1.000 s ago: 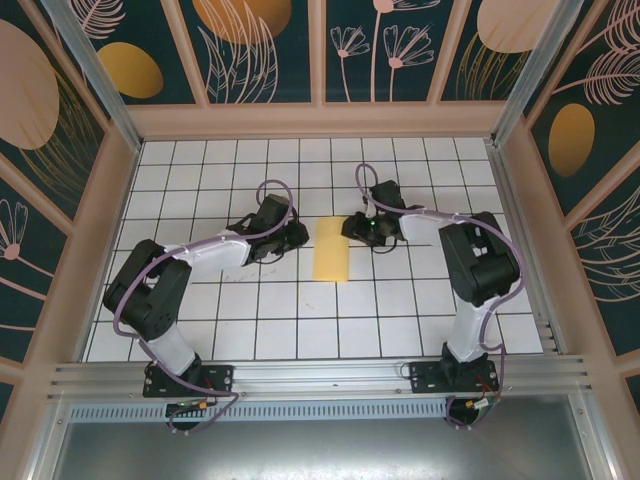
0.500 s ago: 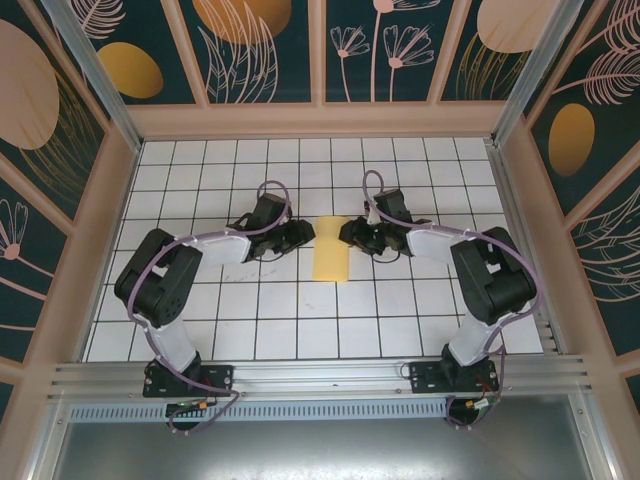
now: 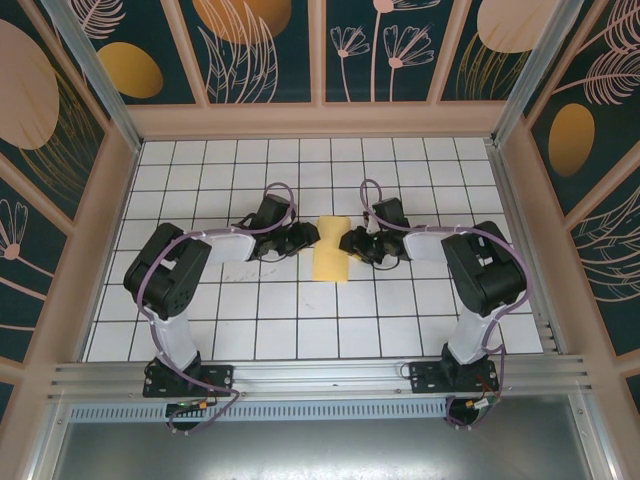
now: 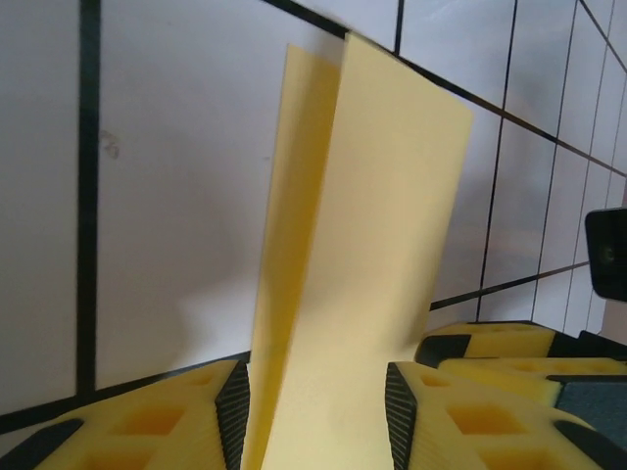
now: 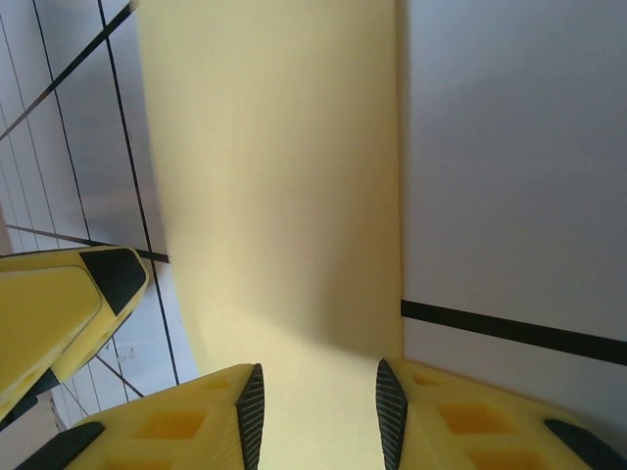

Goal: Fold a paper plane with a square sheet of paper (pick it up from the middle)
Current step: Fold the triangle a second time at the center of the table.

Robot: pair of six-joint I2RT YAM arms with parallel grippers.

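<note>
White gridded table [image 3: 300,322], floral walls [image 3: 270,60]

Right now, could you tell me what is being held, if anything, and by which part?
The square sheet of paper sits in the left gripper and the right gripper, at its opposite side edges; whether they clamp it cannot be told.

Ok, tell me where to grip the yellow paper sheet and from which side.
Grip the yellow paper sheet at the middle of its long edges, left gripper coming from the left, right gripper from the right. Those long edges face sideways, and the sheet is narrow across.
</note>
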